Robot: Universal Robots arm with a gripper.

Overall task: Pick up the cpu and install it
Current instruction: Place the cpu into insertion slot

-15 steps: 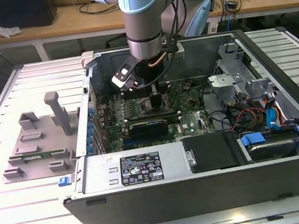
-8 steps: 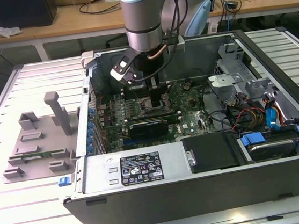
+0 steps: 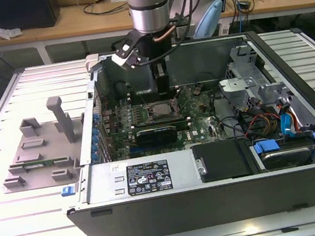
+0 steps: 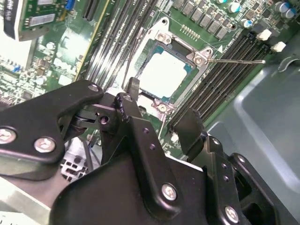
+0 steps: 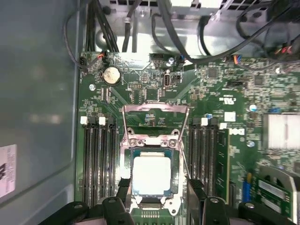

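The cpu point(image 5: 151, 174), a pale silver square, lies flat in the open motherboard socket point(image 5: 125, 159), also seen in the second wrist view point(image 4: 164, 75) and in the exterior view point(image 3: 161, 110). The socket's metal load plate point(image 5: 154, 123) is swung open beside it. My gripper point(image 5: 158, 186) hangs just above the socket inside the computer case point(image 3: 173, 207), with its black fingers point(image 4: 132, 89) spread to either side of the cpu. It is open and nothing sits between the fingers. From the exterior view my gripper point(image 3: 163, 86) reaches down over the board.
Memory slots point(image 5: 98, 159) flank the socket on both sides. A thin metal lever point(image 4: 234, 60) sticks out from the socket. Cables point(image 5: 187, 42) and a drive cage point(image 3: 244, 79) crowd the case. A grey fixture with blocks point(image 3: 41, 148) lies outside on the exterior view's left.
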